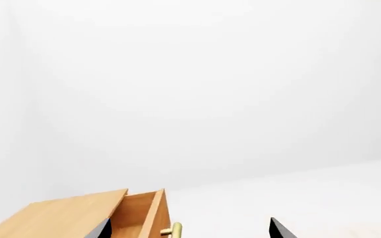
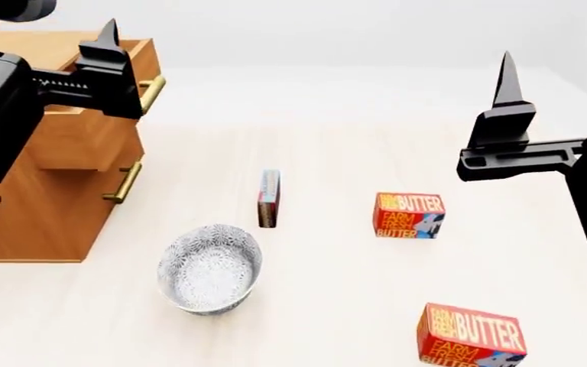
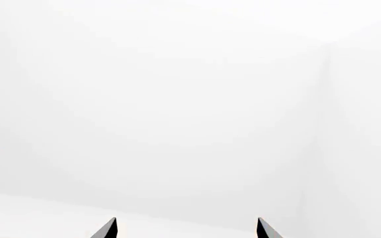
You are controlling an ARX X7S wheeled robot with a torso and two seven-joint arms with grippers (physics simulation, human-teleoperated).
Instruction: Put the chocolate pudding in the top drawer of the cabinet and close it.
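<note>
The cabinet [image 2: 43,206] stands at the left edge of the pale table [image 2: 375,138] in the head view. Its top drawer [image 2: 89,130] is pulled out, the front panel standing forward of the cabinet face, brass handle [image 2: 152,93] at its right end; the lower drawer [image 2: 59,210] sits flush, with a like handle [image 2: 123,183]. The left wrist view confirms the opening — the drawer's inner wall [image 1: 137,218] shows beside the cabinet top [image 1: 58,215].

The chocolate pudding [image 2: 269,198] stands on edge on the table, well apart from the cabinet, between the cabinet and the nearer butter box [image 2: 409,215]. It lies just beyond a patterned grey bowl [image 2: 210,267]. A second butter box [image 2: 471,336] sits near the front edge, to the right. Nothing touches the pudding.

The left gripper [image 1: 190,229] hangs in front of the open drawer, raised, holding nothing; its two dark fingertips [image 1: 101,229] stand wide apart in the wrist view. The right gripper [image 3: 185,229] is raised over the right side of the table, clear of all objects — its fingertips [image 3: 105,229] likewise spread, with only white background between them.
</note>
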